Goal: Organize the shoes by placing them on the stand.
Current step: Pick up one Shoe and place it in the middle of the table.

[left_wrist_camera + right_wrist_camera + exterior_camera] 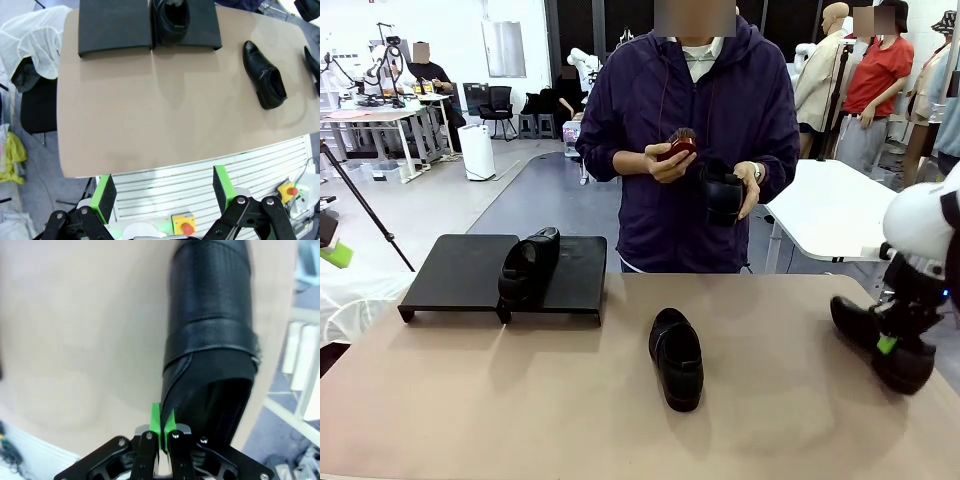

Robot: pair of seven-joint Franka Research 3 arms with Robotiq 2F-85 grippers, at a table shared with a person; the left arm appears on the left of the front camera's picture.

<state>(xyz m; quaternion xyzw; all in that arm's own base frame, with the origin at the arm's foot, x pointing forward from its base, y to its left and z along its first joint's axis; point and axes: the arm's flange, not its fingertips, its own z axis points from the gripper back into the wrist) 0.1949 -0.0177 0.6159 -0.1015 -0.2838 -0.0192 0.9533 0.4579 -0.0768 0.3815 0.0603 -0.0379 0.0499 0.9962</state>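
**Left gripper** (164,192): the jaws stand fully apart, with nothing between the green pads (105,197). The unit hangs high above the near edge of the table (150,115), well apart from every shoe.

**Stand** (450,265): it is positioned at the far left of the table, with its long side facing the person. The stand shoe (528,265) rests on the right half of the platform. It lies front to back, and its near end reaches the front edge.

**Middle shoe** (677,357): it lies on the tabletop near the centre, to the right of the stand and apart from it. In the left wrist view its opening faces the robot's side and its toe points toward the far side.

**Person**: the person stands behind the far edge. One hand (748,190) holds the raised shoe (723,192) at chest height. The other hand (665,165) holds a small dark red object (678,147) (what it is cannot be told).

**Right gripper** (888,345): it is closed on the gripped shoe (850,318) at the right edge of the table. In the right wrist view the two green pads pinch the leather wall at the rim of the shoe's opening. One pad sits inside the opening and one outside, and only the leather separates them. The shoe's toe extends away from the gripper over the tabletop. Whether the sole touches the table cannot be told.
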